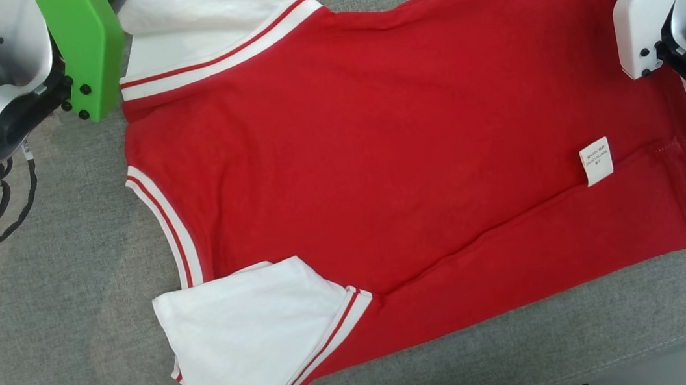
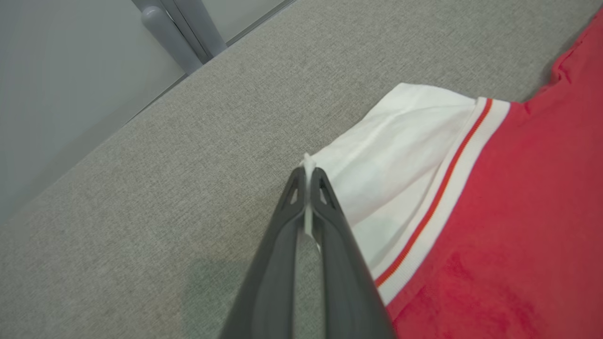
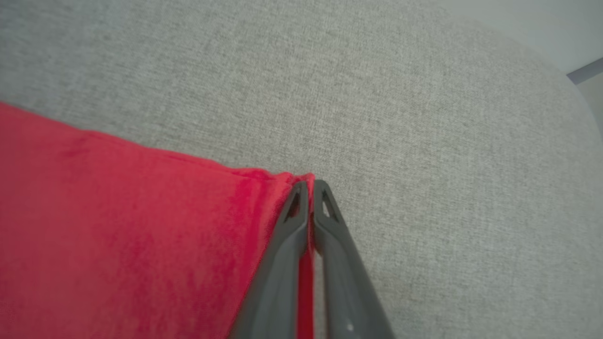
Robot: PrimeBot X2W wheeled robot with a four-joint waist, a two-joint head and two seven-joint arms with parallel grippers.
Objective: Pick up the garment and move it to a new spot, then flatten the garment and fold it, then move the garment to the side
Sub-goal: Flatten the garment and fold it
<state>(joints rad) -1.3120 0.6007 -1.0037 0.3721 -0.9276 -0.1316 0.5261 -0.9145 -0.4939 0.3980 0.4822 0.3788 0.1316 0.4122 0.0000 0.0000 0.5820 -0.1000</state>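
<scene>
**Both jaws clenched on the far edge of the red shirt**

The red shirt point(image 1: 403, 146) lies spread on the grey cloth-covered worktop point(image 1: 59, 332), with its neck opening toward the robot's left and its hem toward the right. Both sleeves are white with red-and-white striped trim. The far sleeve point(image 1: 203, 13) lies at the top left of the head view, and the near sleeve point(image 1: 250, 341) at the lower left. A small white label point(image 1: 596, 161) sits on the red cloth near the hem, its print too small to read. A long crease runs across the near part of the body.

The left jaws are clenched on the edge of the far sleeve. In the left wrist view a sliver of white cloth is pinched between the two dark fingers point(image 2: 278, 254), right at their tips. In the head view a green cover point(image 1: 86, 47) on the left arm hides that corner of the sleeve.

The right jaws are clenched on the far hem corner. In the right wrist view red cloth shows between the fingers point(image 3: 278, 263), beside bare worktop. In the head view that corner is in plain sight, with the black fingertips gripping it just beyond the white wrist housing point(image 1: 647, 5).
</scene>
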